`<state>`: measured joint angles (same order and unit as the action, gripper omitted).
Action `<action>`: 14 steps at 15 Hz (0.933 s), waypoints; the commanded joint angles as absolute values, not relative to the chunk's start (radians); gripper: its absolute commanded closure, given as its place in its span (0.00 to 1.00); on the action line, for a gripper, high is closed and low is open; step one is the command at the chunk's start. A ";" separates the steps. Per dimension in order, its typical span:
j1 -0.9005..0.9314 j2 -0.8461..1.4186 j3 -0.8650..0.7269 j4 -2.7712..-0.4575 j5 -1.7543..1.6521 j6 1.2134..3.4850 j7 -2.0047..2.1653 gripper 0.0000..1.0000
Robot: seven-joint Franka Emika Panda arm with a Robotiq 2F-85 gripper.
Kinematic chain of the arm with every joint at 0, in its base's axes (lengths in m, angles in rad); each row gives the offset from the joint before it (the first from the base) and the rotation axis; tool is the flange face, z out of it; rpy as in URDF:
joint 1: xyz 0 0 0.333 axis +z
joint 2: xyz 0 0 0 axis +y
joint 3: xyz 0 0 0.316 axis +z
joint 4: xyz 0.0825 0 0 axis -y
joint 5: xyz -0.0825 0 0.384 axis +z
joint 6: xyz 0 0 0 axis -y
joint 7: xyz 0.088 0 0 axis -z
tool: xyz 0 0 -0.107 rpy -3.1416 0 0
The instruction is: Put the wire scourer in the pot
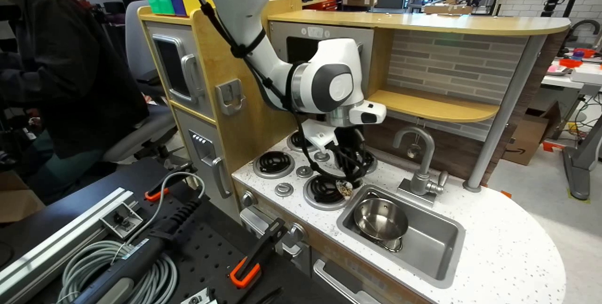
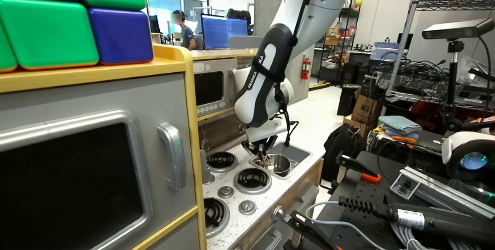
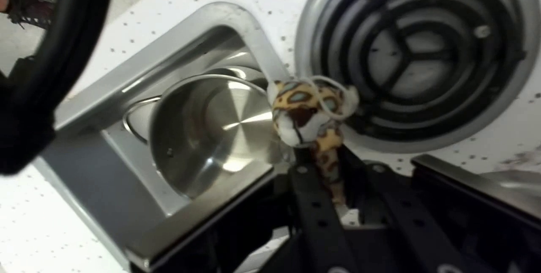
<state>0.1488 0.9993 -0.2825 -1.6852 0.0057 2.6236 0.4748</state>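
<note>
No wire scourer shows in any view. My gripper (image 3: pixel 324 156) is shut on a small leopard-print plush toy (image 3: pixel 302 114) with a white muzzle and a pale cord loop. The toy's body is between the fingers and its head sticks out past the tips. In an exterior view the toy (image 1: pixel 344 188) hangs under the gripper (image 1: pixel 352 170) near the front burner and the sink's edge. The shiny steel pot (image 1: pixel 380 219) stands in the sink, open at the top. In the wrist view the pot (image 3: pixel 207 133) is just left of the toy and shows no contents.
The grey sink (image 1: pixel 435 252) surrounds the pot, with a faucet (image 1: pixel 421 158) behind it. Black coil burners (image 3: pixel 412 53) lie beside the sink. A shelf (image 1: pixel 432 105) overhangs the back of the counter. A tall cabinet (image 1: pixel 244 59) stands at the burner end.
</note>
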 commanded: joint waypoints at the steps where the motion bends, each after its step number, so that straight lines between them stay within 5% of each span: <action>1: 0.102 1.085 -0.310 -1.557 0.027 2.515 0.539 0.96; 9: 0.039 1.343 -0.321 -1.180 0.011 2.294 0.735 0.96; 10: 0.035 1.355 -0.320 -1.153 0.007 2.261 0.744 0.60; 14: 0.015 1.315 -0.296 -1.182 0.006 2.238 0.711 0.37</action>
<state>0.0484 1.3128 -0.3211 -1.2521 0.0092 2.3229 0.7250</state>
